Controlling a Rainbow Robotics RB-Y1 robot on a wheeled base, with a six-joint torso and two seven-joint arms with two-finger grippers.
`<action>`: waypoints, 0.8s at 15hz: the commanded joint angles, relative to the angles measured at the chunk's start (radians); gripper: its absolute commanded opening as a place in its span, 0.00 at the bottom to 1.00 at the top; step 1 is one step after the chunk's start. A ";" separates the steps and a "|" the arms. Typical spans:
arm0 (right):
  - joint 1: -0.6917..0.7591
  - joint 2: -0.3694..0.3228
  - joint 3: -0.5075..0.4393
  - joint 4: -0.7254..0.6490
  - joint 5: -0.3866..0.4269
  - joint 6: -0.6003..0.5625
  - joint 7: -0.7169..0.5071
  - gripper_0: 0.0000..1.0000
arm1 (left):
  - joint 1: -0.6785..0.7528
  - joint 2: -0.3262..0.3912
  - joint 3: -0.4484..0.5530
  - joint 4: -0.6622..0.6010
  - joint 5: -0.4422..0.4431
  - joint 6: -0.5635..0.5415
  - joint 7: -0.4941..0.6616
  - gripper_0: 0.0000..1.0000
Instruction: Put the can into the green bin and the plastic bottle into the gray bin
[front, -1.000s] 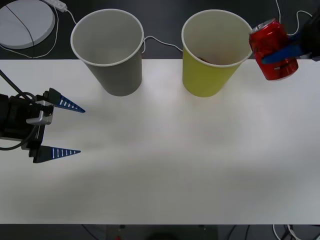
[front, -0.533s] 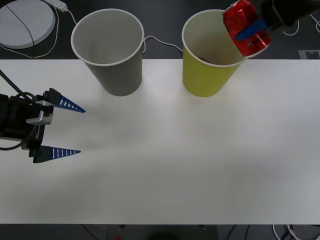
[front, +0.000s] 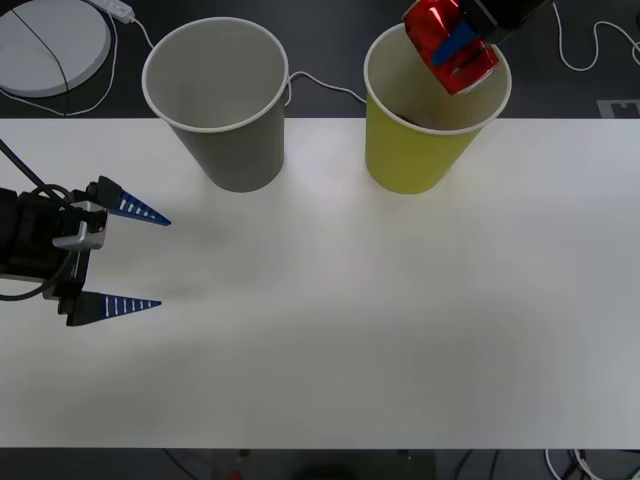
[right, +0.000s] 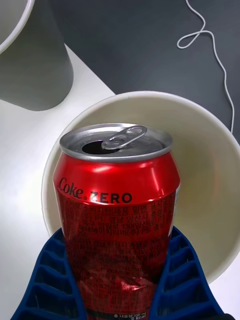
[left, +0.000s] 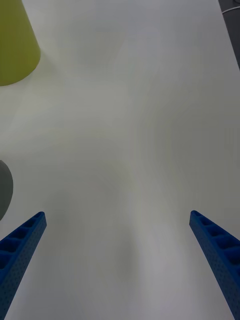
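Swung in over the last second from beside the green bin (front: 415, 160) to right above its open mouth: the can (front: 447, 42), clamped between the blue ribbed fingers of the right tool (front: 455, 48). Was hanging off to the bin's right a second ago, clear of the rim; half a second ago, crossing that rim; now sits tilted over the far side of the opening. From the wrist, framed squarely by the bin's white inside (right: 215, 150), silver top and pull tab pointing away, both fingers (right: 182, 280) pressed to the red sides of the can (right: 117, 210), and a corner of the gray bin (right: 35, 75) just beside.

Means the carry is all but done, and only the drop is left for this half of the task. Hard to say from either view whether the can's low end is already below the rim or a little above it. Probably safe to let go either way, since the can lines up well inside the rim.

No change on the other side: left tool (front: 160, 260), fingers wide apart and holding nothing, parked low over the tabletop (front: 350, 330) at its left edge, exactly as a second ago. Gray bin (front: 235, 140) standing upright, with the bottle step not yet started.
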 joint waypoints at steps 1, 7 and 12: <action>-0.004 0.002 0.000 0.011 0.024 0.000 0.049 0.07 | 0.000 0.000 0.000 0.000 0.000 0.000 0.000 1.00; -0.004 -0.010 0.000 0.011 0.024 0.000 0.136 1.00 | 0.000 0.000 0.000 0.000 0.000 0.000 0.000 1.00; 0.002 -0.061 -0.003 0.003 -0.075 0.000 0.144 1.00 | 0.000 0.000 0.000 0.000 0.000 0.000 0.000 1.00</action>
